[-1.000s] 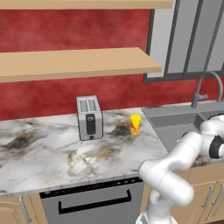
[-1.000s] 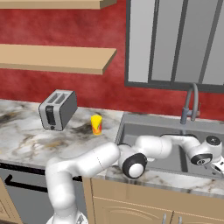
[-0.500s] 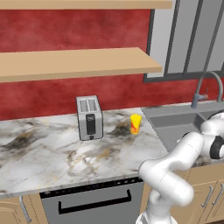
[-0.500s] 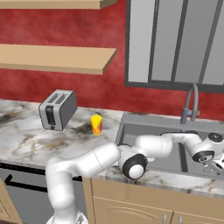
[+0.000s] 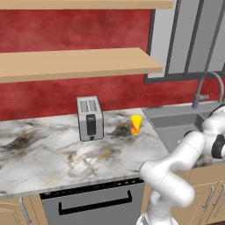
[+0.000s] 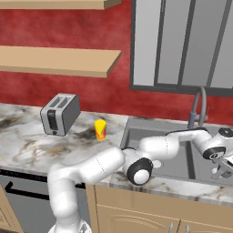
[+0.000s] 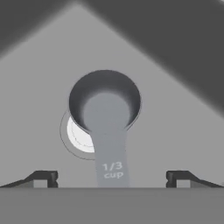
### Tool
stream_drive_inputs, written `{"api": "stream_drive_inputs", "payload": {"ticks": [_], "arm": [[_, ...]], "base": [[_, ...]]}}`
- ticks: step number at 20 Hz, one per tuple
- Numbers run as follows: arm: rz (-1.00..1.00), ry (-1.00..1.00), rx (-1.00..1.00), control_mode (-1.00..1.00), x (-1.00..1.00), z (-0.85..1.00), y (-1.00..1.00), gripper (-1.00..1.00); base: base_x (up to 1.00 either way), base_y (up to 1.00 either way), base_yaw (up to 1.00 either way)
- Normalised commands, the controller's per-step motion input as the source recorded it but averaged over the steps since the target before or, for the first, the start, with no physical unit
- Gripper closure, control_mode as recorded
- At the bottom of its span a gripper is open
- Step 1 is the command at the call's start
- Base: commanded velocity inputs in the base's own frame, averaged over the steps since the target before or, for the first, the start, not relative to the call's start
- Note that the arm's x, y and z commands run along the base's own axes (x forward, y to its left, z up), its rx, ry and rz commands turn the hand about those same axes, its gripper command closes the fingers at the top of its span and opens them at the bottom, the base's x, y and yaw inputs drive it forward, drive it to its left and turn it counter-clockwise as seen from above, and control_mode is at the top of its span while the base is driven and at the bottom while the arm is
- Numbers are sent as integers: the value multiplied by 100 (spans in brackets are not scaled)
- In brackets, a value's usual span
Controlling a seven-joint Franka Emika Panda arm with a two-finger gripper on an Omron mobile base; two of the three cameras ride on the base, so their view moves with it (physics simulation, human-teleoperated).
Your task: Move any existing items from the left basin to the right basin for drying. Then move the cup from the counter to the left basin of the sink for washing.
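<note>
While the yellow cup waits upright on the marble counter, just beside the silver toaster at its 3 o'clock and short of the sink's edge, the arm is reaching far to its right, with the gripper low over the sink.

Seen from the hand view, a grey measuring scoop marked "1/3 cup" lies on the flat grey basin floor, its bowl partly covering the pale round drain. The scoop's long axis runs from 12 o'clock, where the bowl sits, down to 6 o'clock, where the handle passes out between the fingertips. The two tips stand wide apart at 9 and 3 o'clock of the handle, so the jaws are spread and hold nothing; the handle lies centred between them and crosswise to their closing line.

The scoop is already set down, and the open hand is rising away from it; the next move is to go on to the cup on the counter.

Which basin this floor belongs to I cannot tell for certain; in the right base view the hand sits toward the sink's right end, past the arched tap. The cup is not yet moved.
</note>
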Motion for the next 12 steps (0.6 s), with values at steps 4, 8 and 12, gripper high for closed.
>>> {"api": "stream_drive_inputs", "payload": {"ticks": [4,8,12], "arm": [[-3,0,0,-100,0,17,31,-100],[-8,-5,-5,-100,-4,-4,46,-100],[-9,-14,-15,-100,-12,-19,61,-100]], "base": [[0,0,0],[0,0,0],[0,0,0]]}}
